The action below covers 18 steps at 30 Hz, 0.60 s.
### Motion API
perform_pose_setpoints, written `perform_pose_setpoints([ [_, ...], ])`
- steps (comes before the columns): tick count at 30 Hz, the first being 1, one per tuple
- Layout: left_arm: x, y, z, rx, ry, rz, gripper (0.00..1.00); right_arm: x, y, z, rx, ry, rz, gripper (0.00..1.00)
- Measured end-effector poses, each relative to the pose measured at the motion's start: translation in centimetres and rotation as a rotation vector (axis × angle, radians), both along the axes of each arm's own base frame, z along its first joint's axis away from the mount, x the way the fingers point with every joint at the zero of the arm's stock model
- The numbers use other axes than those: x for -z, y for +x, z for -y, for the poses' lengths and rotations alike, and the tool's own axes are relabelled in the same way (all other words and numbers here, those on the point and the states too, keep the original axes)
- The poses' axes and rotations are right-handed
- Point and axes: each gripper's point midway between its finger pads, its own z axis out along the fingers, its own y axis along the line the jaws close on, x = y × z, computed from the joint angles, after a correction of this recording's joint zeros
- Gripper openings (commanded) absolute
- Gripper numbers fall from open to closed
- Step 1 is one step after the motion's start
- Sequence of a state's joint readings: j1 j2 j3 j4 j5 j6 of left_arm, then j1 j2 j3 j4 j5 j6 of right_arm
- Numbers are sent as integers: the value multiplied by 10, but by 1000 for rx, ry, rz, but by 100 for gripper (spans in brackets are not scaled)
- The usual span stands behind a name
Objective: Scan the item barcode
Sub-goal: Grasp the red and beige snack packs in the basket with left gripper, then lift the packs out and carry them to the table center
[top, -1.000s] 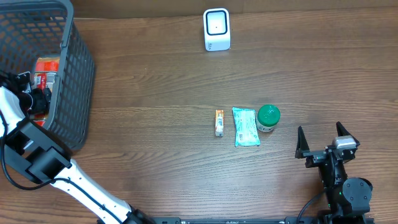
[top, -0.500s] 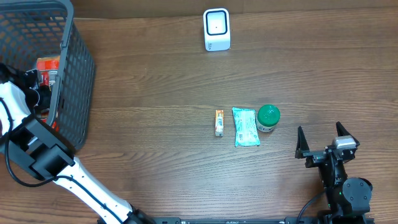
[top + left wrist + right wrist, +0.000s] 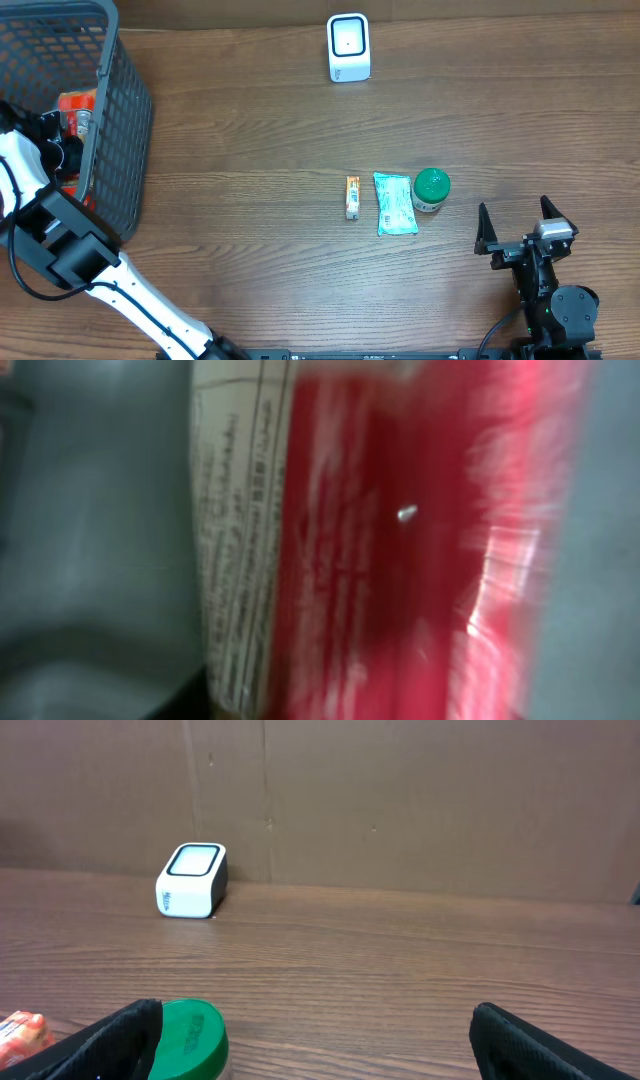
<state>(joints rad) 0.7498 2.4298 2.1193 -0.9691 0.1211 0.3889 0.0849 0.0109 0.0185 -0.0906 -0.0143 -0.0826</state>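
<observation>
Left gripper [image 3: 62, 140] low in the basket [image 3: 122, 130], close to the red packet [image 3: 75, 103], packet blurred and filling the left wrist view, fingers only partly seen overhead so grip cannot be told, right gripper [image 3: 515, 215] wide open, empty.

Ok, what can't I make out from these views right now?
- Left gripper jaws: overhead, only partly seen as dark shapes inside the dark mesh basket; absent from the left wrist view.
- Red-and-white printed packet: left wrist, blurred, cropped; no barcode readable.
- Small orange packet: overhead, print too small.
</observation>
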Motion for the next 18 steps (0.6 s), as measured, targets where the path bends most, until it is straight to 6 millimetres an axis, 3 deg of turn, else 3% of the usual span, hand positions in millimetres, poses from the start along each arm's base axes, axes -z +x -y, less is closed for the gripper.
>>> perform_pose_setpoints([
  [2,-4,2,0,6,7,4,10,0,0,0,1,0,1,100],
  [7,-9,3,0,6,13,12,4,0,0,0,0,0,1,100],
  [14,-22,4,9,-26,15,18,4,0,0,0,0,0,0,100],
  [18,-57,10,18,-36,53,70,4,0,0,0,0,0,1,100],
])
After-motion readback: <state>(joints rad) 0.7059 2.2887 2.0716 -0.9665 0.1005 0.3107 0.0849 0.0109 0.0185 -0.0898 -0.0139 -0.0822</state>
